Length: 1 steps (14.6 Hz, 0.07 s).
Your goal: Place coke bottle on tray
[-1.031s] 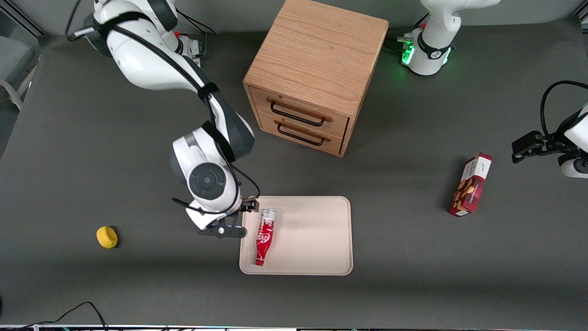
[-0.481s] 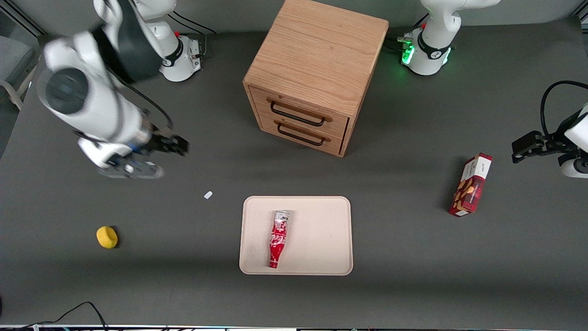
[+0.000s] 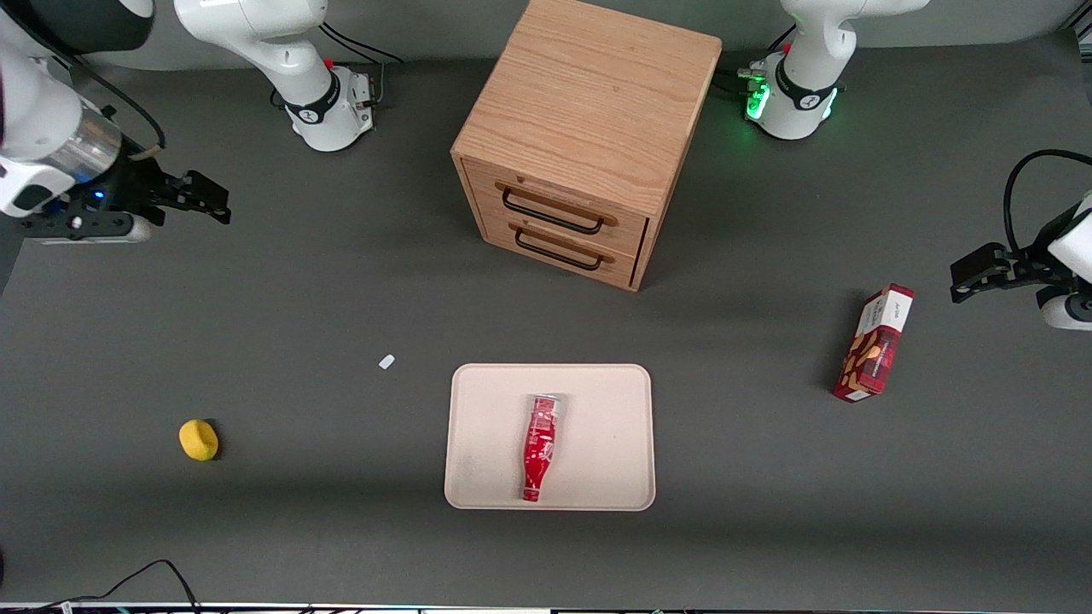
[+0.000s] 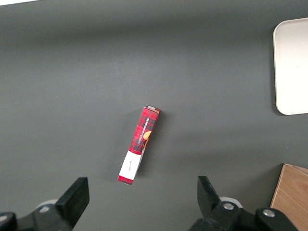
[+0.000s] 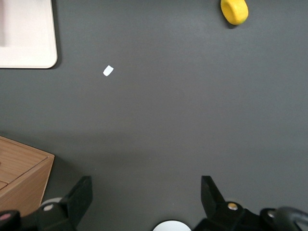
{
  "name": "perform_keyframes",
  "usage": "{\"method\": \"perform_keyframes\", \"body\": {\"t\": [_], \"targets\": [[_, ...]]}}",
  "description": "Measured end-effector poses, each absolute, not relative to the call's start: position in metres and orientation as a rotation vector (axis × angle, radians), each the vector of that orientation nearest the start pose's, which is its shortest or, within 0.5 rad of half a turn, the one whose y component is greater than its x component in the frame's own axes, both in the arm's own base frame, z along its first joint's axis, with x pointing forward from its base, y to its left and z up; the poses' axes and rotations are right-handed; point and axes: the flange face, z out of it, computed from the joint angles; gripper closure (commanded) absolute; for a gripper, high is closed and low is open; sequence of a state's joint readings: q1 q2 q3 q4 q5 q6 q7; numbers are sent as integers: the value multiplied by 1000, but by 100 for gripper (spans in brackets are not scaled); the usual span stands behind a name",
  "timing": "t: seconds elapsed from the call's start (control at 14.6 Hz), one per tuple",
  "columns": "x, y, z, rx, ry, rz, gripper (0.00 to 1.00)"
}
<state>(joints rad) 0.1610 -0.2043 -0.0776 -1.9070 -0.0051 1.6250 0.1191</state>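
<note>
The red coke bottle (image 3: 539, 445) lies on its side in the middle of the cream tray (image 3: 606, 443), its cap toward the front camera and its clear base end away from it. The tray sits on the table in front of the wooden drawer cabinet. A corner of the tray also shows in the right wrist view (image 5: 26, 33). My right gripper (image 3: 198, 198) is open and empty, held high over the working arm's end of the table, well away from the tray. In the right wrist view my gripper (image 5: 146, 192) has its jaws wide apart above bare table.
A wooden two-drawer cabinet (image 3: 589, 136) stands farther from the front camera than the tray. A yellow object (image 3: 199, 440) and a small white scrap (image 3: 386, 362) lie toward the working arm's end. A red snack box (image 3: 874, 344) lies toward the parked arm's end.
My gripper left the tray's edge and swung up and away to the working arm's end of the table. The released bottle rolled across the tray toward its middle.
</note>
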Motion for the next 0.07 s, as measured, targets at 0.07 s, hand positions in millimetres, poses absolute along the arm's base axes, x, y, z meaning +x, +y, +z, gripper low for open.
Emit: {"method": "perform_keyframes", "body": {"t": [0.07], "targets": [[486, 35, 578, -3129, 54, 120, 0]]}}
